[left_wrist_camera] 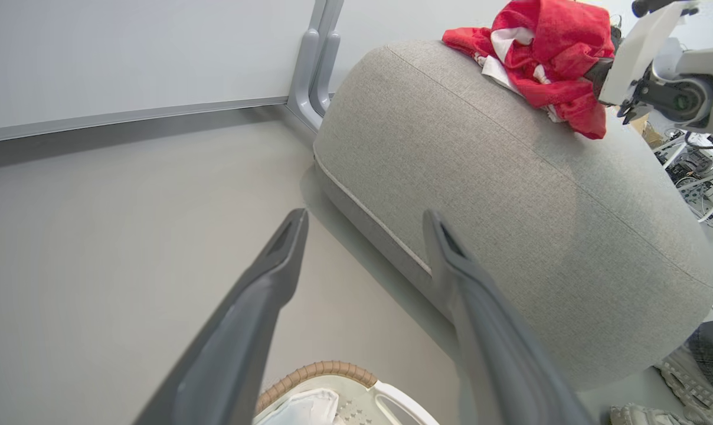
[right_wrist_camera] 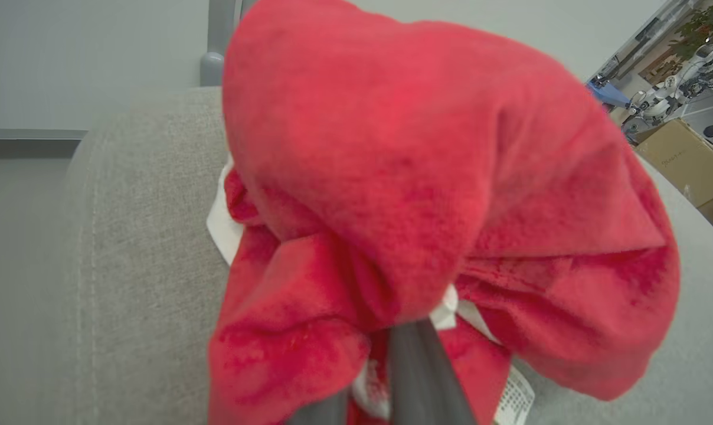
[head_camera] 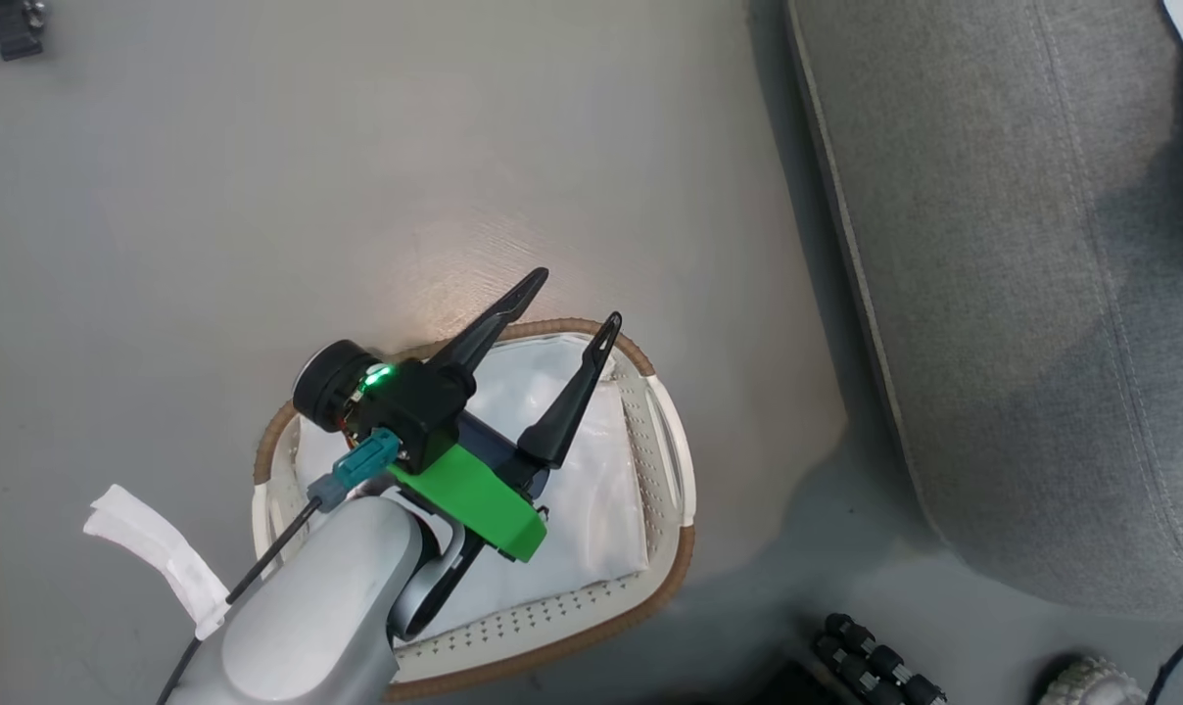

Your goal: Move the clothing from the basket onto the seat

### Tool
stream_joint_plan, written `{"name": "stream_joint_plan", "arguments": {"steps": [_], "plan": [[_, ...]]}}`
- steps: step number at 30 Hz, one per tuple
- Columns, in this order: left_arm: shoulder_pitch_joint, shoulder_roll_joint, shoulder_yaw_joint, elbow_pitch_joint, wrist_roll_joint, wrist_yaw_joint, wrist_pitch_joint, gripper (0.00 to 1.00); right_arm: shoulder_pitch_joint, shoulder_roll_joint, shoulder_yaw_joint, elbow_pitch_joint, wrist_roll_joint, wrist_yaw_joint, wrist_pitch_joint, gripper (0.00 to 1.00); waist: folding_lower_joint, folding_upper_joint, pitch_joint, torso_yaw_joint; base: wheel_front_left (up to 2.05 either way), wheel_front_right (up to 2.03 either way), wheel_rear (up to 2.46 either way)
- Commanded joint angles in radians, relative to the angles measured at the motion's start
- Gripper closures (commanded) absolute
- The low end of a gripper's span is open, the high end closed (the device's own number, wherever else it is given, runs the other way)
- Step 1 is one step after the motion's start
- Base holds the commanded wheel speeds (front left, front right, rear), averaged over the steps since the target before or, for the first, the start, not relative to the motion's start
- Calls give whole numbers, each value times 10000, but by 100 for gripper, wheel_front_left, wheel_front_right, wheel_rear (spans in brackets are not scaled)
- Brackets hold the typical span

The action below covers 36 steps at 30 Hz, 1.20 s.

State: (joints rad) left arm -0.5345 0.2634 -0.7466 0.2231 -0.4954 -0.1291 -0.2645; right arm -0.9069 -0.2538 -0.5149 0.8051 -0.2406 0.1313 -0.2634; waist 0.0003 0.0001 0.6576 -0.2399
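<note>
The task looks nearly finished. The basket (head_camera: pixel 685 548) stands on the floor beside the seat (head_camera: pixel 1022 294), and where the left arm does not cover it, it shows nothing but its white liner (head_camera: pixel 591 470), with no red visible. The clothing (left_wrist_camera: pixel 545 53) lies in a crumpled heap on top of the seat, near its far end and well apart from the basket. I cannot tell whether the heap is one garment or both. The right claw (right_wrist_camera: pixel 380 378) is buried in the heap. Its fingers stand narrow with cloth bunched between and over them, so it appears to be gripping the fabric, and letting go is probably all that remains. The left claw (head_camera: pixel 578 297) hangs spread wide and empty over the basket's far rim. In the left wrist view, the heap has no clear long axis. It is too rumpled to point any one way, though a white label (right_wrist_camera: pixel 516 395) lies at the edge nearest the right claw.
</note>
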Motion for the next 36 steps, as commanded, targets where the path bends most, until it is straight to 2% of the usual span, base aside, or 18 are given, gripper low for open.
{"name": "stream_joint_plan", "arguments": {"steps": [1, 2, 3, 4, 13, 21, 26, 31, 36], "plan": [[-105, -96, 88, -11, -15, -31, 5, 0, 415, 26, -134, -80, -162, -10, -17, 59, -3, -1, -285, 75, 0, 0, 0], [-44, -131, 157, -2, 4, -31, 5, 0, 616, 155, -200, -192, -224, -10, -17, 24, -3, -1, -434, 77, 0, 0, 0], [15, -139, 196, 17, 49, -31, 5, 0, 792, 251, -239, -288, -264, -11, -17, 9, -3, -1, -539, 73, 0, 0, 0], [111, -175, 268, 29, 52, -31, 5, 0, 980, 336, -331, -444, -218, -11, -17, 0, -3, -1, -681, 71, 0, 0, 0], [1119, -451, 1119, 328, 130, -31, 6, 0, 2911, 781, -287, -1627, 378, -11, -18, 0, -3, -1, -2062, 34, 0, 0, 0], [2254, -668, 2573, 619, 498, -31, 6, 0, 4386, 1305, 617, -2603, 1214, -11, -18, 0, -3, -1, -3237, 226, 0, 0, 0], [2872, -873, 3818, 790, 919, -31, 6, 0, 4913, 1627, 1623, -3218, 1882, -11, -18, 0, -3, -1, -3817, 603, 0, 0, 0], [3555, -1296, 5556, 1050, 1651, -31, 6, 0, 5349, 1840, 3187, -3837, 2541, -11, -18, 0, -3, -1, -4432, 984, 0, 0, 0], [4119, -1618, 6727, 1078, 2288, -31, 6, 0, 5745, 1975, 4255, -4213, 3018, -11, -18, 0, -3, -1, -4909, 1331, 0, 0, 0]]}}
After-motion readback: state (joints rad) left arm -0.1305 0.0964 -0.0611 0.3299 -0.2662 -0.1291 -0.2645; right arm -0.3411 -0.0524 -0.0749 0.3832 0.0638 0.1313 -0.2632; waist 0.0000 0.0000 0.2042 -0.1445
